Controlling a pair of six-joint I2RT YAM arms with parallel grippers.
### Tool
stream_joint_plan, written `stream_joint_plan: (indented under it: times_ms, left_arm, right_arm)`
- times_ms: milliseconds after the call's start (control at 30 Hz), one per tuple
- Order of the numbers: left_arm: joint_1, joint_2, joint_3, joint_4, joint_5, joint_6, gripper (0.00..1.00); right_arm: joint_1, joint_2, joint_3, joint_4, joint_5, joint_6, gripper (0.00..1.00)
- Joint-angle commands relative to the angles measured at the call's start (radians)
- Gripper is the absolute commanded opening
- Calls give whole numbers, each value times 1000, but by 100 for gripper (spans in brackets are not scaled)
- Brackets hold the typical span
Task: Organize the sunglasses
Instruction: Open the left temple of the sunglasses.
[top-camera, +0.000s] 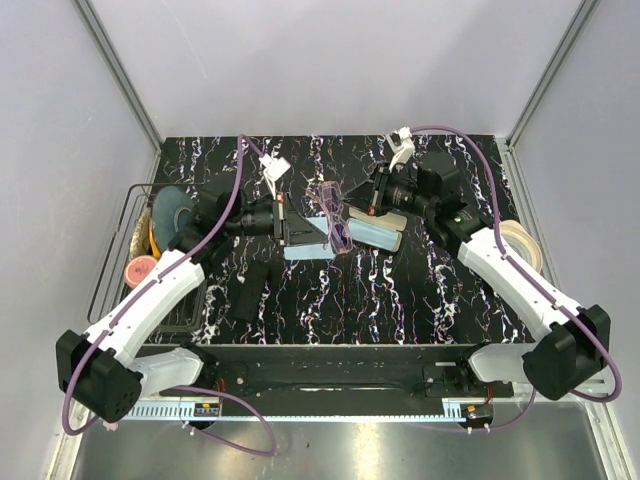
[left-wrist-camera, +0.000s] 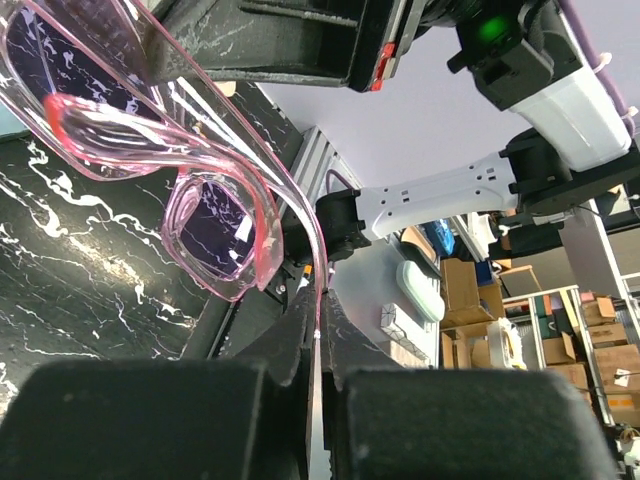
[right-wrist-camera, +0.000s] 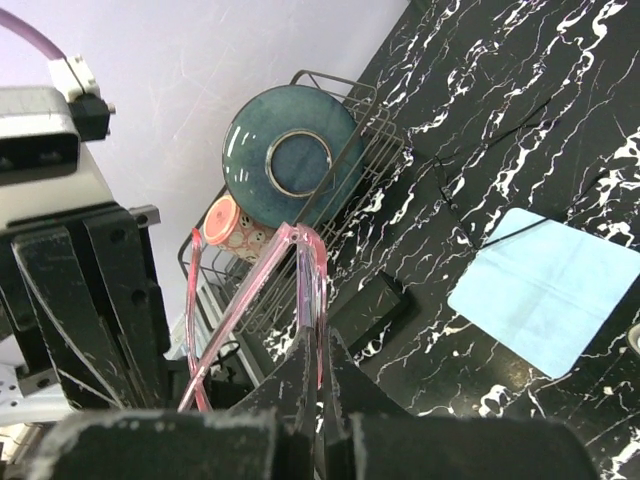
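Observation:
Pink-framed sunglasses (top-camera: 335, 215) with purple lenses hang above the middle of the table between my two grippers. My left gripper (top-camera: 297, 228) is shut on one thin temple arm, which runs down from the lenses (left-wrist-camera: 215, 230) into the closed fingertips (left-wrist-camera: 320, 295). From the other side, my right gripper (top-camera: 362, 205) is shut on the edge of the pink frame (right-wrist-camera: 312, 270), pinched at its fingertips (right-wrist-camera: 320, 335). The free temple arm (right-wrist-camera: 215, 330) slants down to the left.
A light blue cloth (top-camera: 308, 250) lies under the glasses, and a pale blue case (top-camera: 378, 232) lies below the right gripper. A black case (top-camera: 252, 290) sits near the left arm. The wire rack (top-camera: 120, 270) at the left holds a blue plate (right-wrist-camera: 290, 155) and a pink cup (right-wrist-camera: 232, 225). A tape roll (top-camera: 522, 245) is at the right.

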Motion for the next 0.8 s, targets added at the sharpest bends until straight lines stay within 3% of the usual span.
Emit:
stream_joint_plan:
  times_ms: [0, 467, 767]
  left_arm:
    - [35, 2, 23, 124, 9, -78, 0]
    - [111, 16, 138, 146, 63, -107, 6]
    - [131, 11, 112, 201, 67, -141, 12]
  right_arm:
    - [5, -49, -34, 60, -29, -68, 0]
    - [5, -61, -111, 151, -98, -103, 0]
    - [5, -60, -109, 167, -104, -74, 0]
